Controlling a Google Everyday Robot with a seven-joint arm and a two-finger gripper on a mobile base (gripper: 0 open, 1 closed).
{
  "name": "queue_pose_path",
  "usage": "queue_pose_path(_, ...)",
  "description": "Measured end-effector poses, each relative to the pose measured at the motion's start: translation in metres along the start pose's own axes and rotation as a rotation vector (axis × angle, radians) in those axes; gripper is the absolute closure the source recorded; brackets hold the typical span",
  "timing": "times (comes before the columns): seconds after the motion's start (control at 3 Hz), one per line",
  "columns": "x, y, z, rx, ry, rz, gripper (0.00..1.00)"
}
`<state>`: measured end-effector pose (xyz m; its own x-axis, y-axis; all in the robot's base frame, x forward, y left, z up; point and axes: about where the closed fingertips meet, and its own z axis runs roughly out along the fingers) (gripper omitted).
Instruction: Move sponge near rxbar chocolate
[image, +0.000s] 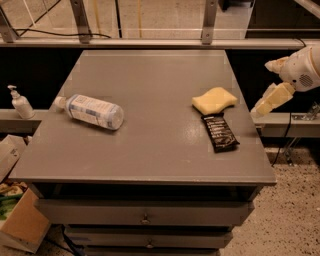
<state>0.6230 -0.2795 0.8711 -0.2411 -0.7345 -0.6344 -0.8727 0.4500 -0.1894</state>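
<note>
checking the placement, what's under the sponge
The sponge rests on the grey table, its near edge meeting the chocolate bar's far end. Whether it overlaps the bar is hidden. The gripper hangs open past the table's right edge.

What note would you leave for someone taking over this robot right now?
Gripper: open, holding nothing, off the right edge of the table.
Sponge: flat on the table near its right side, free of the gripper.
Rxbar chocolate: just in front of the sponge, its far end right at the sponge's edge; I cannot tell whether they touch.
Done: the sponge sits next to the bar.
Left: probably nothing; just keep the arm away from both.
Also there: a plastic bottle lying on its side on the left of the table.
</note>
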Motion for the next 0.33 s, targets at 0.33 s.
queue_pose_path(0.33, 0.015, -0.0067, -0.025, 0.055, -0.033, 0.046, 0.0)
